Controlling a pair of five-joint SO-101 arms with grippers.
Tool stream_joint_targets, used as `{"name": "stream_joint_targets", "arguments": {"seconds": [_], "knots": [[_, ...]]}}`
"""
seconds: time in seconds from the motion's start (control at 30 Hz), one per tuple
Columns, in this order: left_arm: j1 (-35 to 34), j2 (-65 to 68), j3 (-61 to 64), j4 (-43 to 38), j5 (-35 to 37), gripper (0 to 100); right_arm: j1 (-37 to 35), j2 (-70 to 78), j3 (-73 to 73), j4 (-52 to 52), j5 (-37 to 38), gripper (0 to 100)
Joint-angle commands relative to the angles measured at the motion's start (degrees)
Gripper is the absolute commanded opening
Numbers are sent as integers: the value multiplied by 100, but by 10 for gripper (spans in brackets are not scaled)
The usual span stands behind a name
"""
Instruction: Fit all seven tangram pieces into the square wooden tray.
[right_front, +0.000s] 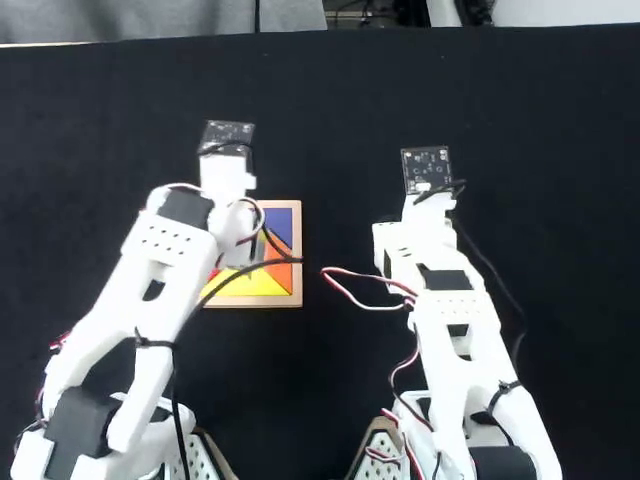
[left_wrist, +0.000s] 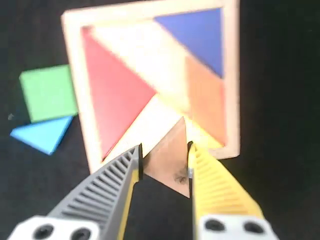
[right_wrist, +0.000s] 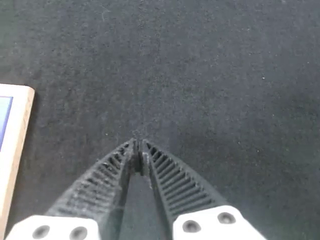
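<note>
1. Arm on the left (right_front: 150, 290) is leaning in over the square wooden tray (right_front: 297, 252), and in the high view it is covering much of it.
2. Its left gripper (left_wrist: 163, 147) is pinching a brown wooden triangle (left_wrist: 170, 160) between the grey finger and the yellow finger. The triangle's tip is pointing into the tray across the near rim. I cannot tell whether the piece is touching the wood.
3. Inside the tray, a large red triangle (left_wrist: 115, 95) is lying along one wall and a dark blue triangle (left_wrist: 197, 35) is sitting in a corner. An orange piece (left_wrist: 202, 100) is lying right beside the blue one, and a yellow triangle (right_front: 252, 284) is lying along the edge nearest the arms. The pale patch between red and blue is too washed out to read.
4. Outside the rim on the red triangle's side, a green square piece (left_wrist: 48, 92) and a light blue triangle (left_wrist: 42, 134) are lying on the black tablecloth (right_front: 520, 120), touching each other.
5. Over to the right, the other arm (right_front: 445, 300) is sitting well apart from the tray. The right gripper (right_wrist: 138, 145) is showing its fingers pressed together on nothing, above bare cloth.
</note>
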Motion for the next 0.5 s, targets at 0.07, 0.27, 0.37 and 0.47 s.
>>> {"name": "stream_joint_targets", "arguments": {"seconds": [0.07,0.27,0.37,0.47], "knots": [[-48,-176,110,-914,-158,134,114,-251,-136,-132,18,11],[-84,923,-374,-967,-185,133,114,-251,-145,-132,18,11],[-84,1565,-769,-958,-193,130,114,-251,-145,-132,26,11],[-84,1811,-1007,-967,-185,130,114,-251,-145,-132,26,11]]}}
